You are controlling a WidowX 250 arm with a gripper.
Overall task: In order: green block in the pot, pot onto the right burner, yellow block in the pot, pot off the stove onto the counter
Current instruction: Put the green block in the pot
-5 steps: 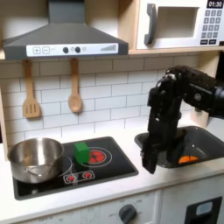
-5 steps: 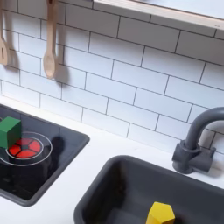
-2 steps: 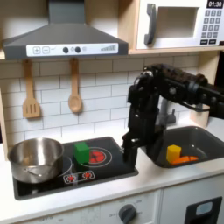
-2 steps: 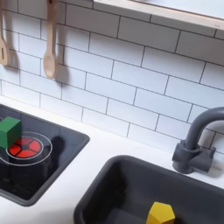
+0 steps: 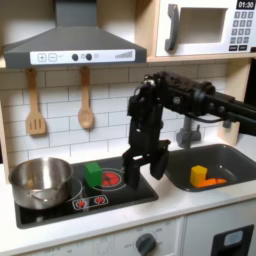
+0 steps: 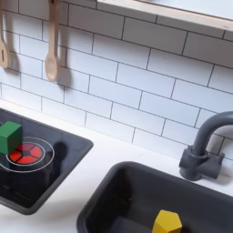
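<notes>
The green block (image 5: 93,173) (image 6: 9,136) rests on the black stove (image 5: 60,208), at the left edge of the right burner's red ring (image 6: 27,153). On the left burner stands the silver pot (image 5: 40,180), with nothing in it. My gripper (image 5: 143,170) hangs fingers-down over the stove's right edge, to the right of the green block in the first exterior view, open and holding nothing. The yellow block (image 5: 199,175) (image 6: 167,221) lies in the dark sink (image 5: 228,160) (image 6: 118,196). Pale counter (image 5: 150,205) (image 6: 96,150) surrounds stove and sink.
An orange piece (image 5: 215,182) lies beside the yellow block in the sink. A dark arched faucet (image 5: 187,130) (image 6: 205,146) stands behind the basin. Wooden utensils (image 5: 85,100) (image 6: 53,41) hang on the tiled wall, with a range hood (image 5: 75,45) and microwave (image 5: 205,25) overhead.
In the first exterior view the arm has swung left, from over the sink's left edge to over the stove's right edge. Blocks and pot have not moved.
</notes>
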